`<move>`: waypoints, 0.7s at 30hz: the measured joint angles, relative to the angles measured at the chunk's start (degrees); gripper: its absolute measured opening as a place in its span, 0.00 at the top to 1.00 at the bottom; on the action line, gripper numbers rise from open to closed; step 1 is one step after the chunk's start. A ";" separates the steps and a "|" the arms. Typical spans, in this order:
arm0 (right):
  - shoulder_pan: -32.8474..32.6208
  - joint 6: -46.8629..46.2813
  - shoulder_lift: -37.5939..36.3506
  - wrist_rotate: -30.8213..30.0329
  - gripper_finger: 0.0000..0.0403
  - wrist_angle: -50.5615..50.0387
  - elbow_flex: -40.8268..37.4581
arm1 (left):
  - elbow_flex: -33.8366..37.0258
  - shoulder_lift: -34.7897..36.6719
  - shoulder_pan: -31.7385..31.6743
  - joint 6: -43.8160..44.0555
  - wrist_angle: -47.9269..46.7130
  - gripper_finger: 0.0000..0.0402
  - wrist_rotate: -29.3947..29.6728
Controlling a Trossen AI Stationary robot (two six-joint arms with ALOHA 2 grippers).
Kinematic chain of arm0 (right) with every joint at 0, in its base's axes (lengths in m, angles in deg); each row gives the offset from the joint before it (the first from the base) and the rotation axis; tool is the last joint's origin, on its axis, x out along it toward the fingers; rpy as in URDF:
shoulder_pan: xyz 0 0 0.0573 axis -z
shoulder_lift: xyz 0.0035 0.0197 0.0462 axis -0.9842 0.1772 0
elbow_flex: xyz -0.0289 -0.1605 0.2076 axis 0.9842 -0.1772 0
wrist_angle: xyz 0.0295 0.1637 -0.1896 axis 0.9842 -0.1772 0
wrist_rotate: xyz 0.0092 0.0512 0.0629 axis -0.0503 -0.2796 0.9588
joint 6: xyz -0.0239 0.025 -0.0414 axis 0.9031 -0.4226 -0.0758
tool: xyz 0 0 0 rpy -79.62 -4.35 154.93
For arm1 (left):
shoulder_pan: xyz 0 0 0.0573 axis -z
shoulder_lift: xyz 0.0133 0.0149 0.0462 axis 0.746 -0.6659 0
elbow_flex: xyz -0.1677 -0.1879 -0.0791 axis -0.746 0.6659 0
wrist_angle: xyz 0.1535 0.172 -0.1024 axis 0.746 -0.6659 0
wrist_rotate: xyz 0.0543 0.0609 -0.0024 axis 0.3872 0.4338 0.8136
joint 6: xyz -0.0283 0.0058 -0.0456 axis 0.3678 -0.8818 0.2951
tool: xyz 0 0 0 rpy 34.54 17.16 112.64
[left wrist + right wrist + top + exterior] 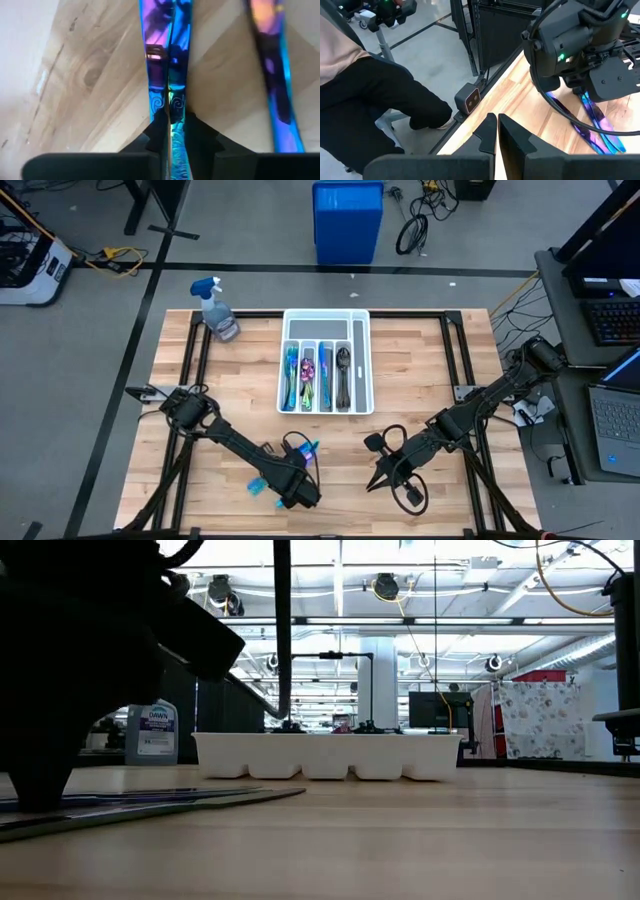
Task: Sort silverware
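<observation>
Left gripper (170, 145) pinched on blue cutlery at the near edge of the table (430, 380)

Its fingers (202, 137) press together on two slim iridescent blue handles (167, 60) lying side by side on the wood — a third blue piece (272, 70) lies just beside them. The white tray (363, 365), at the far middle of the table, holds more cutlery (307, 373) in its long slots. The right gripper (497, 132) waits near the table's front — fingers together, empty. A spray bottle (217, 310) stands at the far left; a seated person (365, 95) is beside the table.

knife (170, 100) tip beyond picture's edge
</observation>
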State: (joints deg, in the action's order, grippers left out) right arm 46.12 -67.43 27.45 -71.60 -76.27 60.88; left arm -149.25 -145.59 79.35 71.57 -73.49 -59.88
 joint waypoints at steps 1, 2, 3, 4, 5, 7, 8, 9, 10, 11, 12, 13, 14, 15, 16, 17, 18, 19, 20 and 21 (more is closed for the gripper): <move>0.00 0.00 0.00 0.00 1.00 0.12 0.00 | 0.00 -0.01 -0.01 0.05 -0.16 0.94 0.04; 0.00 -0.02 0.00 0.00 1.00 0.11 0.00 | -0.02 -0.01 -0.01 0.32 -0.18 0.95 0.05; 0.00 -0.02 0.00 0.00 1.00 0.11 0.00 | -0.02 -0.01 -0.01 0.99 -0.28 0.96 0.17; 0.00 -0.02 0.00 0.00 1.00 0.08 0.00 | 0.00 -0.01 -0.01 1.38 -0.43 0.98 0.40; 0.00 -0.02 0.00 0.00 1.00 0.09 0.00 | 0.00 -0.01 -0.01 1.51 -0.60 0.99 0.49; 0.00 -0.02 0.00 0.00 1.00 0.09 0.00 | 0.00 -0.01 -0.01 1.53 -0.71 1.00 0.60; -0.01 -0.01 0.00 -0.01 1.00 0.11 0.00 | -0.01 -0.01 0.02 1.55 -0.77 1.00 0.66; 0.00 0.00 0.00 -0.01 1.00 0.10 0.00 | -0.02 -0.01 0.03 1.62 -0.87 1.00 0.70; 0.00 0.01 0.00 -0.01 1.00 0.11 0.00 | -0.09 -0.01 0.03 2.00 -1.04 1.00 0.79; 0.00 0.03 0.00 -0.02 1.00 0.11 0.00 | -0.35 -0.03 0.03 2.57 -1.64 1.00 0.88; -0.02 0.04 0.00 -0.02 1.00 0.11 0.00 | -0.76 -0.08 0.03 2.93 -2.37 1.00 0.92; -0.01 0.04 0.00 -0.02 1.00 0.12 0.00 | -1.25 -0.15 0.04 3.03 -3.09 1.00 0.92; -0.02 0.06 0.00 -0.01 1.00 0.14 0.00 | -1.78 -0.25 0.11 3.03 -3.72 1.00 1.00; -0.02 0.10 0.00 -0.02 1.00 0.15 0.00 | -2.44 -0.39 0.15 3.03 -4.28 1.00 1.34; 0.00 0.12 0.00 -0.02 1.00 0.17 0.00 | -3.05 -0.47 0.25 3.03 -4.61 1.00 1.89; -0.01 0.13 0.00 -0.02 1.00 0.19 0.00 | -3.57 -0.53 0.33 3.03 -4.86 1.00 2.50; -0.02 0.13 0.00 -0.02 1.00 0.24 0.00 | -4.03 -0.57 0.36 3.03 -4.79 1.00 3.14; -0.01 0.15 0.00 -0.02 1.00 0.31 0.00 | -4.34 -0.58 0.34 3.03 -4.78 1.00 3.51; -0.02 0.14 0.00 -0.02 1.00 0.37 0.00 | -4.47 -0.56 0.27 3.03 -4.85 1.00 3.69; -0.02 0.14 0.00 -0.02 1.00 0.50 0.00 | -4.48 -0.56 0.25 3.05 -5.03 1.00 3.84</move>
State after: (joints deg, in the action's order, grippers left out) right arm 46.10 -67.29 27.45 -71.63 -75.77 60.88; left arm -153.73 -146.15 79.60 74.62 -78.52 -56.04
